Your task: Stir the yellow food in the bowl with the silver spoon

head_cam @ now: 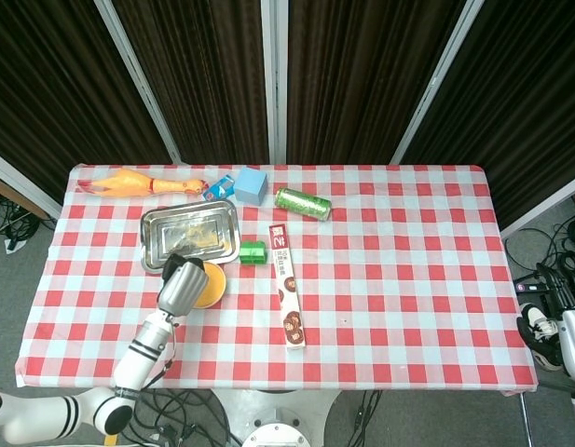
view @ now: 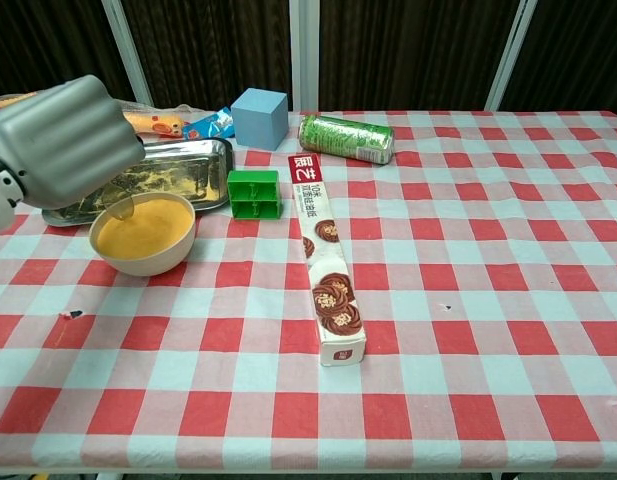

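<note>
- Stirring under way: left hand [view: 63,140], fingers curled on the spoon [view: 120,207], dips its tip into the yellow food [view: 145,228] in the bowl [view: 148,262], worktop's left.
- Next, by judgement: sweep the spoon round without tipping the bowl.
- Right hand off the table, to its right.

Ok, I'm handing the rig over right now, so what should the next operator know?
Left hand holds the silver spoon over the bowl, its tip at the far rim of the yellow food.
Right hand: off the table, to its right.
The bowl sits in front of the metal tray, left of the green block.
Done: spoon picked up and brought to the bowl.
Left: stirring; how much is already done cannot be judged.
</note>
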Available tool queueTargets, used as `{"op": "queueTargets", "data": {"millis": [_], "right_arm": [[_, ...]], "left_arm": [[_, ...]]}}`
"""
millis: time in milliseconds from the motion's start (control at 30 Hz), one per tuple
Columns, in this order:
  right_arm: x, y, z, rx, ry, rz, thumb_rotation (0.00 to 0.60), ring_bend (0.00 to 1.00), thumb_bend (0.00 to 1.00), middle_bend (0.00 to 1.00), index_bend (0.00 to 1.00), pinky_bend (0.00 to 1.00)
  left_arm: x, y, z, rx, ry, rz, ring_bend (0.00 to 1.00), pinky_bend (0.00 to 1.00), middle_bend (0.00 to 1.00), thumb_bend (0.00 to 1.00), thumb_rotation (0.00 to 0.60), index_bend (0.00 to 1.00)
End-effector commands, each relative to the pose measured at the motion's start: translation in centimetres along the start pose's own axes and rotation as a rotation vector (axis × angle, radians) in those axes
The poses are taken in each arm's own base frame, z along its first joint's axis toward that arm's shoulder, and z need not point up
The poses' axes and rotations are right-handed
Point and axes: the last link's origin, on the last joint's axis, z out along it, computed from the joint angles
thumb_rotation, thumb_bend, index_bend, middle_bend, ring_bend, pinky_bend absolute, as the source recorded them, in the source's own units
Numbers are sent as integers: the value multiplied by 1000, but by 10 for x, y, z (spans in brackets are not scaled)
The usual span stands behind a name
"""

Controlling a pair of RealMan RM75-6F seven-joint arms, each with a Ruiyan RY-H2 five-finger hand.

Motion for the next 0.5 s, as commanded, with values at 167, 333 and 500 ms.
{"op": "queueTargets", "data": {"millis": [167,333,500], "right_arm": [[1,0,-1,-2,2,-2,600,0,293,116,0,0],[1,0,-2,-2,3,0,600,0,292,116,0,0],[1,0,-2,0,4,1,600,0,292,116,0,0]], "left_arm": [[-9,-3,6,23,-40,-17,904,955,925,453,600,715],[-6,-2,3,20,-38,-30,904,955,925,453,600,715],[-2,-4,6,26,-43,-68,904,955,925,453,600,715]]}}
